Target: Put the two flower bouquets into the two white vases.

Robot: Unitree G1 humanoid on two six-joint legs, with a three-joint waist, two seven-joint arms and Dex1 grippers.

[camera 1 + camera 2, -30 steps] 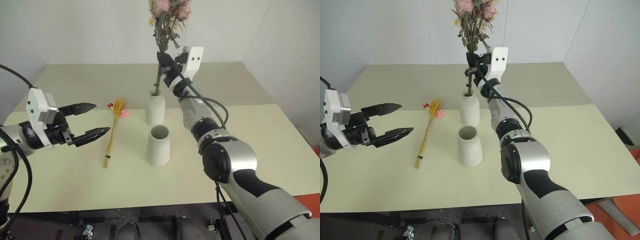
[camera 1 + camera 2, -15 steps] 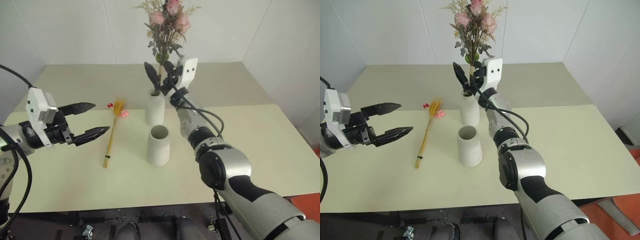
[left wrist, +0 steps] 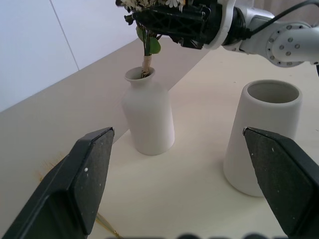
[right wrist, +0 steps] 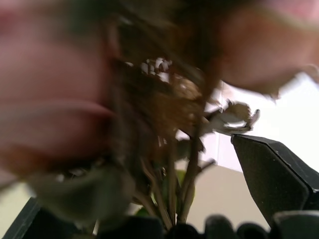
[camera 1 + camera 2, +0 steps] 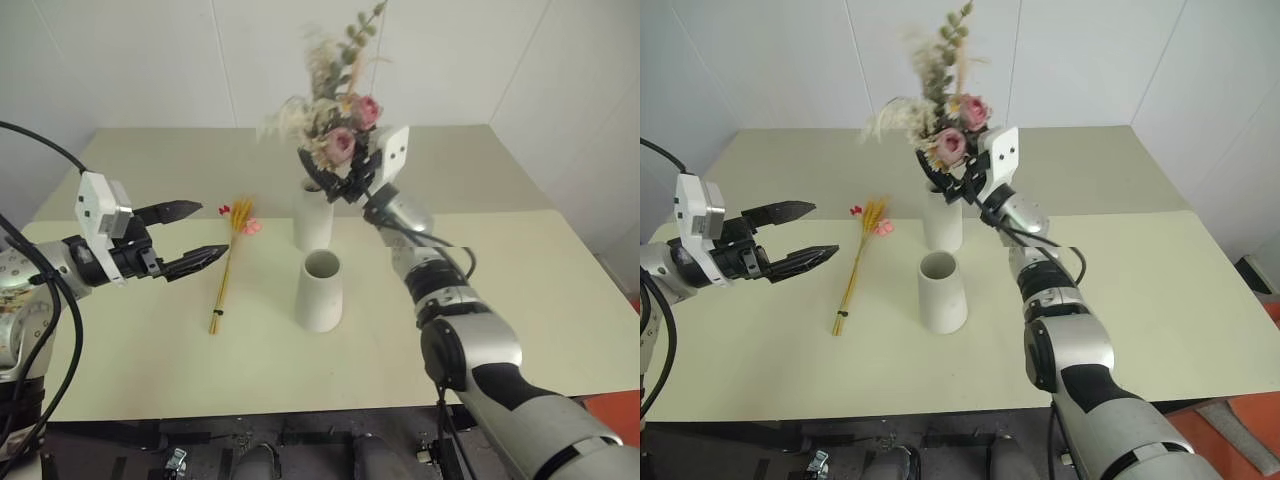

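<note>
The bushy pink and cream bouquet (image 5: 335, 130) stands with its stems in the narrow-necked white vase (image 5: 312, 218), its blooms leaning over the vase. My right gripper (image 5: 328, 178) is open just above the vase mouth, and the stems pass between its fingers (image 4: 271, 169). Nearer to me stands the wide-mouthed cone vase (image 5: 321, 291), empty. Left of both vases the thin yellow wheat-like bouquet (image 5: 228, 262) lies flat on the table. Further left my left gripper (image 5: 205, 230) hovers above the table, open and empty, pointing toward the vases (image 3: 148, 117).
The pale cream table (image 5: 520, 270) has free room on its right half and along its front edge. White walls close off the back and both sides.
My right gripper opened and let go of the pink bouquet, which sank deeper into the narrow vase. The right hand then drew slightly right. My left gripper edged toward the wheat bundle.
</note>
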